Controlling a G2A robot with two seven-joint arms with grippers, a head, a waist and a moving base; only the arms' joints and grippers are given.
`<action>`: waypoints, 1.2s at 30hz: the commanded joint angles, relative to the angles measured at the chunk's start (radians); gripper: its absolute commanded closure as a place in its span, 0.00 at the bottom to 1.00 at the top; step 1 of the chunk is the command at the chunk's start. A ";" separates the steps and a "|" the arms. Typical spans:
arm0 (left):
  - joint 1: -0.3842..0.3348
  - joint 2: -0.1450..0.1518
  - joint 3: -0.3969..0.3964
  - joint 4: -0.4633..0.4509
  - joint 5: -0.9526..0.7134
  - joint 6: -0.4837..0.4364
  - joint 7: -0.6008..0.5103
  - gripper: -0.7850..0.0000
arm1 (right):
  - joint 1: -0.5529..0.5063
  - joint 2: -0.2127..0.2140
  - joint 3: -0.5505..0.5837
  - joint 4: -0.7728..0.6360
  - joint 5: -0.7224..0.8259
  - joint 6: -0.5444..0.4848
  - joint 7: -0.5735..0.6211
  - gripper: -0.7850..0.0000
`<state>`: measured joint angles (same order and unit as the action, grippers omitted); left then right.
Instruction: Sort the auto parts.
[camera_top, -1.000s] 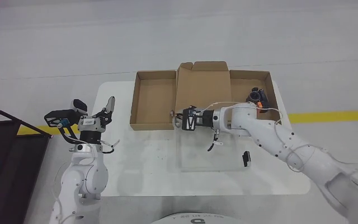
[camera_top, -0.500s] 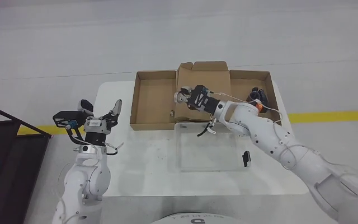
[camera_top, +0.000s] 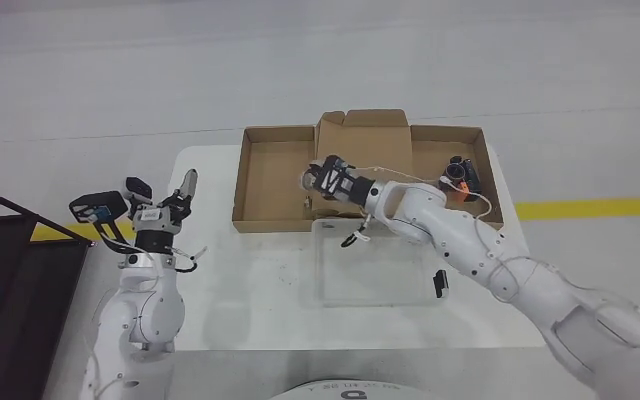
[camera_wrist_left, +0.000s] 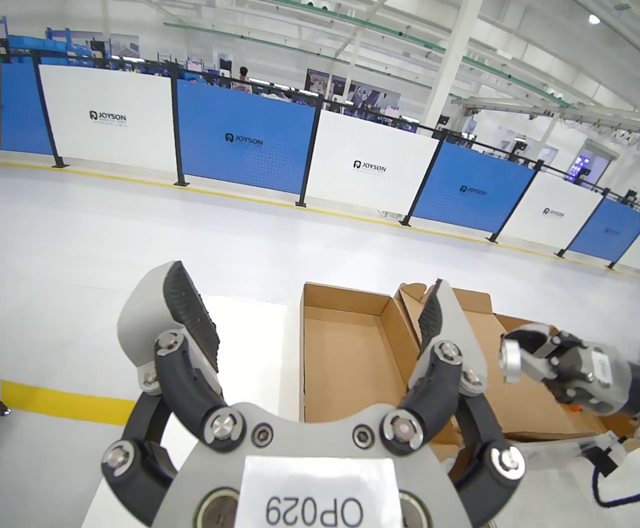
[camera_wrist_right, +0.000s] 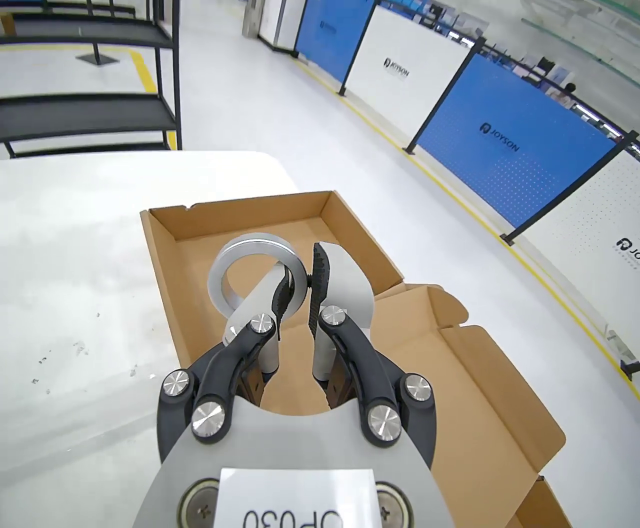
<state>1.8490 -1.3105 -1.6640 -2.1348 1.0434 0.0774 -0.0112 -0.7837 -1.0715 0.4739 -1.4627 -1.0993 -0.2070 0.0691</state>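
**Q:** Left side?
**A:** Left gripper (camera_wrist_left: 306, 299), at the table's (camera_wrist_right: 75, 225) left edge: jaws wide, empty.

**Q:** Right side?
**A:** Right gripper (camera_wrist_right: 302, 280) pinches the silver metal ring (camera_wrist_right: 257, 244) by its rim, above the left compartment of the brown cardboard box (camera_wrist_right: 240, 220). The ring is probably rigid, weighty and slippery, so a firm grip across the rim suits it.

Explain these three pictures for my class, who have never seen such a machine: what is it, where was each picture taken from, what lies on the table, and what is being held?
This is a robot with two arms, each ending in a two-fingered gripper. One picture looks down from a camera above the arms; the other two come from a camera on each wrist. On the white table stands an open cardboard box with compartments. A dark part lies in one end compartment, and a small black part lies on the table. The right gripper pinches a metal ring above the other end compartment. The left gripper is open and empty, near the table's edge.
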 joint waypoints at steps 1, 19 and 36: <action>-0.001 0.000 -0.001 -0.003 -0.003 0.003 -0.001 0.00 | 0.030 -0.034 -0.035 0.032 -0.002 0.003 0.036 1.00; -0.001 0.000 -0.001 -0.003 -0.003 0.003 -0.001 0.00 | 0.161 -0.307 -0.173 0.367 -0.073 0.179 0.237 0.90; -0.001 0.000 -0.001 -0.003 -0.003 0.003 -0.001 0.00 | 0.138 -0.357 -0.067 0.466 -0.072 0.057 0.018 0.00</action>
<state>1.8480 -1.3108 -1.6653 -2.1378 1.0403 0.0803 -0.0119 -0.6404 -1.4355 0.3920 -0.9934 -1.1710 -0.1371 0.1194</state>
